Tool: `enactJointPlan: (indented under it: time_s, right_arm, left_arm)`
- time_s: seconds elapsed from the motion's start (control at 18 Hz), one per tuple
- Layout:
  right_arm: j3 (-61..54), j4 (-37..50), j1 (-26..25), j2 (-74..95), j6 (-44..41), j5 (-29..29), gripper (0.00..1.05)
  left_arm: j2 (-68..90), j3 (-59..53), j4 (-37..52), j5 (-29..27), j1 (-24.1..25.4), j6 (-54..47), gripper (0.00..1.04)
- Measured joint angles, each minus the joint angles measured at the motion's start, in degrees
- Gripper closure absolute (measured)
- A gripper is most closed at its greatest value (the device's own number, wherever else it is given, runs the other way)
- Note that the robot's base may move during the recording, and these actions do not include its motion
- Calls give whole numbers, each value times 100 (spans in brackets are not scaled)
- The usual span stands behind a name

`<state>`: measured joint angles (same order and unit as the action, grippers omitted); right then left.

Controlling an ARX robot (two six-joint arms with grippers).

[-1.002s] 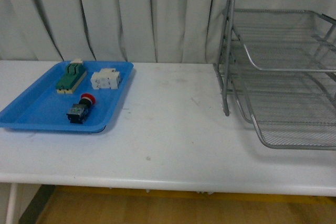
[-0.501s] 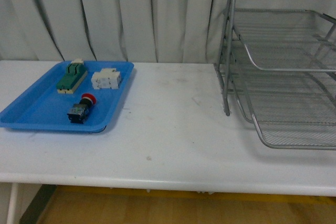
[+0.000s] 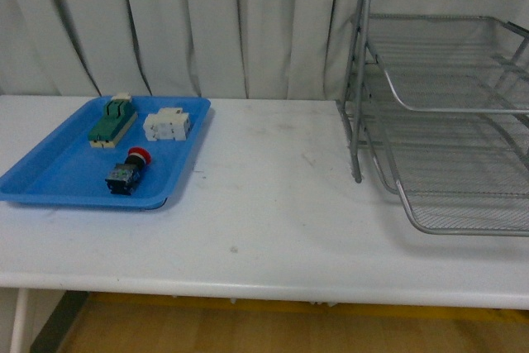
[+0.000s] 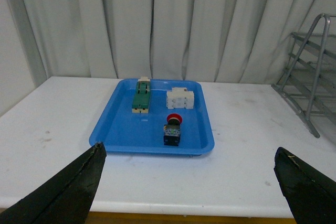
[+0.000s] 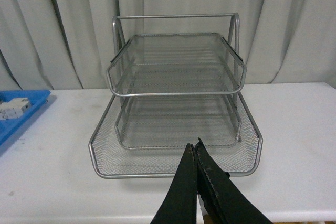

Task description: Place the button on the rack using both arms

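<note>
I saw a scuffed white table [image 3: 273, 204] against pale curtains [image 3: 207, 22], bearing the rack [image 3: 463, 155] and the button [image 3: 126, 173] in a blue tray [image 3: 50, 175]. Left jaws gaped wide; right jaws met.

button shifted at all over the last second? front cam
No. In the front view the button lies at the same spot in the blue tray, with the same gap to the white block.

Soft even light, faint shadow under the blue tray [image 3: 50, 181], slightly hazy pictures, white table [image 3: 273, 229] mildly washed out
</note>
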<state>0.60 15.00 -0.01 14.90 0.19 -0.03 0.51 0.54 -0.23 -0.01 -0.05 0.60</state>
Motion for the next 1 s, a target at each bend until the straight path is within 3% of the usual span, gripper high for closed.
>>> enactJointPlan:
  time_s: [0.39,0.5,0.72,1.0]
  right_arm:
    - [0,-481,0,-472,0,0,103]
    - [4,-1537,0,-1399,-2,0,103]
    - [4,-1528,0,-1467,-7,2,101]
    - [4,-1521,0,-1467,-7,4,37]
  left_arm:
    - [0,0,0,0,0,0,7]
    - [0,0,2,-2,0,0,7]
    - [0,0,-2,2,0,0,7]
    - [0,0,2,0,0,0,7]
